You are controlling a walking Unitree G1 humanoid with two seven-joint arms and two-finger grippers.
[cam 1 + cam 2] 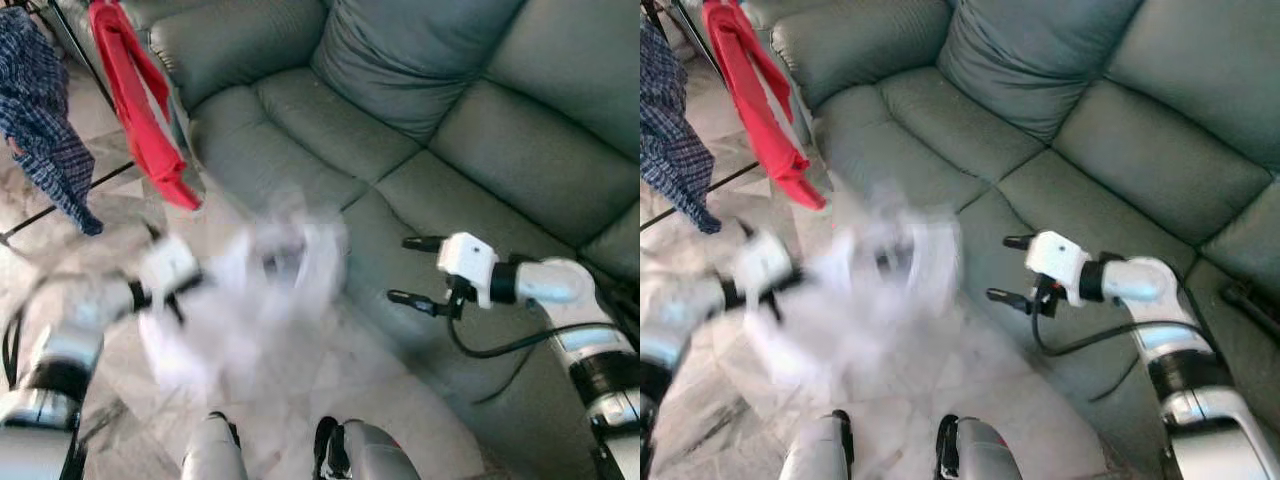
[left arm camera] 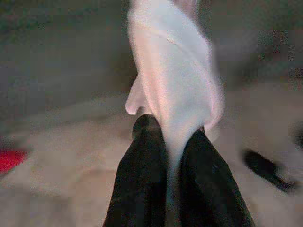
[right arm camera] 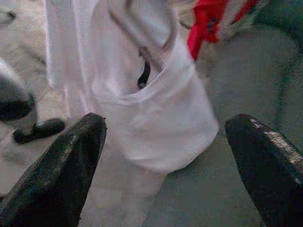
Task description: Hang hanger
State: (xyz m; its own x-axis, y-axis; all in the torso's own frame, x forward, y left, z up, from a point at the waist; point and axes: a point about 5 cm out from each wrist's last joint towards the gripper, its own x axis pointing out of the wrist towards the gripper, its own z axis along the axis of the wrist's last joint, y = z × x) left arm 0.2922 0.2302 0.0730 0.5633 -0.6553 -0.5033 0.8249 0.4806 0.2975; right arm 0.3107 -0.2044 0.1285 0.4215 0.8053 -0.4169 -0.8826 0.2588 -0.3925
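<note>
Left pincer (image 2: 173, 156) clenched on a fold of white garment (image 1: 255, 300); in the left wrist view the cloth runs up from between the two black fingers. The garment sits lower centre-left of the left eye view, badly smeared by motion blur.

Right pincer (image 1: 420, 272), centre-right of the frame over the front edge of the grey sofa (image 1: 430, 120), is released, fingers spread wide with nothing between them. The right wrist view looks across the spread fingers at the garment; a thin grey hanger (image 3: 144, 35) appears to sit in its neck opening, though blur leaves this uncertain.

Upper left of frame: a red garment (image 1: 140, 100) and a blue checked shirt (image 1: 40, 120) hang on a dark rack (image 1: 95, 70) over the marble floor (image 1: 330, 370).

Step in hand, by judgement: swinging the hangered garment to where the right pincer can reach it; hook not yet placed.

Next move calls for bringing the garment between the pincers, for the right one to take hold of it.
</note>
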